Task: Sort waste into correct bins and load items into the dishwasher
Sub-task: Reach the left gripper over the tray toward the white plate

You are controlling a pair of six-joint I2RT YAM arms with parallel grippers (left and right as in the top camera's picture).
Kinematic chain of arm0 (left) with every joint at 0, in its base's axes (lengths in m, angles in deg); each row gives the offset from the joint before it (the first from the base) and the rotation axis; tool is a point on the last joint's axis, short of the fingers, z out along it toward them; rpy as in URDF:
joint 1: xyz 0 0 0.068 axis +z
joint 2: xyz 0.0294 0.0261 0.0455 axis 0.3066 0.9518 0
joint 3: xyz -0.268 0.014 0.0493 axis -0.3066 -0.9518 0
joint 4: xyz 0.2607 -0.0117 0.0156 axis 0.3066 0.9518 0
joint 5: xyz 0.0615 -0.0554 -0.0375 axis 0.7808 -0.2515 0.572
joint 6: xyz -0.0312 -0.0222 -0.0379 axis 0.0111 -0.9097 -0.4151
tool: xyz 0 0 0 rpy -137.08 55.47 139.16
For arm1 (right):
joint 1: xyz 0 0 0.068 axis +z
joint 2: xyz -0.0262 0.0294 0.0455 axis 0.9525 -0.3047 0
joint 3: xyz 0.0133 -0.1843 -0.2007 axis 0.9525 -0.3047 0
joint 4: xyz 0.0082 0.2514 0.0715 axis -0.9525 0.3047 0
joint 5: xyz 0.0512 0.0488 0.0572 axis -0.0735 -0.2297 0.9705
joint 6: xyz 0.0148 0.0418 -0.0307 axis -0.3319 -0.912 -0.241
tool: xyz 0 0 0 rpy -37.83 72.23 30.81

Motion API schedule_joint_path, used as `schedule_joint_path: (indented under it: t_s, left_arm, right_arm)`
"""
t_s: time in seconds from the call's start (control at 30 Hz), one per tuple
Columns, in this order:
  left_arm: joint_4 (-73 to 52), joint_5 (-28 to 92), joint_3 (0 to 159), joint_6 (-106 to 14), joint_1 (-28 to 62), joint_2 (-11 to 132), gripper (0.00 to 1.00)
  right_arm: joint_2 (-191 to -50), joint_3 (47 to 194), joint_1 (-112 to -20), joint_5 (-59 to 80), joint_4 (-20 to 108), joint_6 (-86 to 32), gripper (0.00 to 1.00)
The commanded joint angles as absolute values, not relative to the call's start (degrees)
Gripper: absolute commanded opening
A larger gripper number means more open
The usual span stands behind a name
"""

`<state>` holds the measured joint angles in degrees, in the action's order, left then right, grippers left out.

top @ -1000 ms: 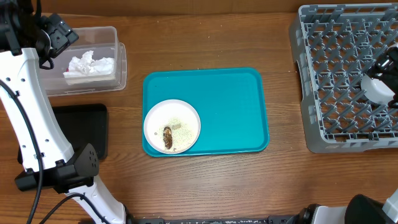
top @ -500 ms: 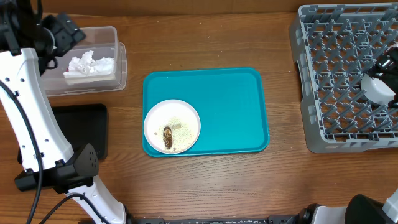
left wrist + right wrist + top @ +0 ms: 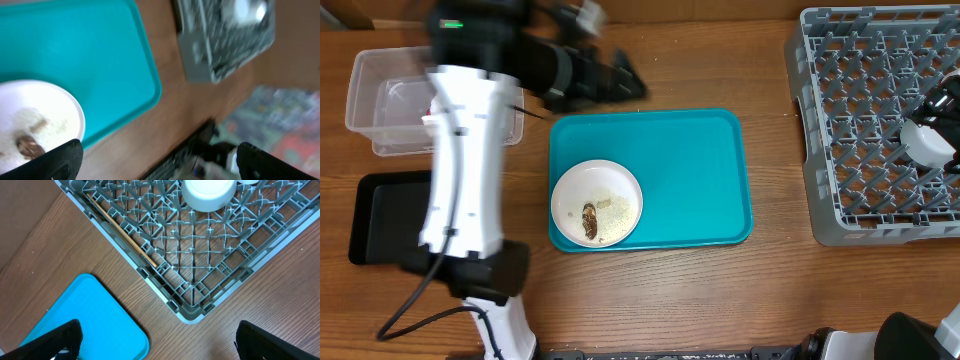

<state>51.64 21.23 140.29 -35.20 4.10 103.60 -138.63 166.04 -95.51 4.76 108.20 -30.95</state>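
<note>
Left gripper: jaws apart and empty, hanging just beyond the far rim of the teal serving tray. The overhead view shows it smeared by blur, just beyond the tray's far left corner. Its wrist view takes in the large white plate, so in my judgement it is lining up on that plate.

Right gripper: jaws likewise apart and empty, held above the dish rack.

The plate lies flat on the tray's near left part, carrying the brown food scrap and rice-like crumbs. It appears to need emptying before racking.

The small white cup sits mouth-down on the rack pegs. The wooden chopsticks lie along the inside of the rack wall, where the lattice stops them rolling.

The clear tub and the black tray stand at the left. They are near each other and within the left arm's reach. The arm partly hides the tub's contents, which cannot be made out.

Surface: a wood-grain table, level and dry, with the rack at its right edge.

Room: past the table edge, the left wrist view gives only blurred coloured patches, which cannot be identified.
</note>
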Motion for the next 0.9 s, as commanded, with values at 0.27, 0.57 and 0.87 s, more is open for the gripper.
schedule_joint_path:
  t_s: [0.27,0.57,0.87]
  left_arm:
    - [51.92,67.11,131.46,-57.86,-17.67,101.61,1.00]
    - [44.34,71.22,126.43,-58.17,-25.80,101.72,1.00]
    - [44.80,73.55,116.62,-79.72,-24.03,101.72,1.00]
  right_arm:
    - [-138.54,166.83,-95.70,4.32,107.85,-31.04,1.00]
    - [-138.54,166.83,-95.70,4.32,107.83,-31.04,1.00]
    - [-138.54,166.83,-95.70,4.32,107.83,-31.04,1.00]
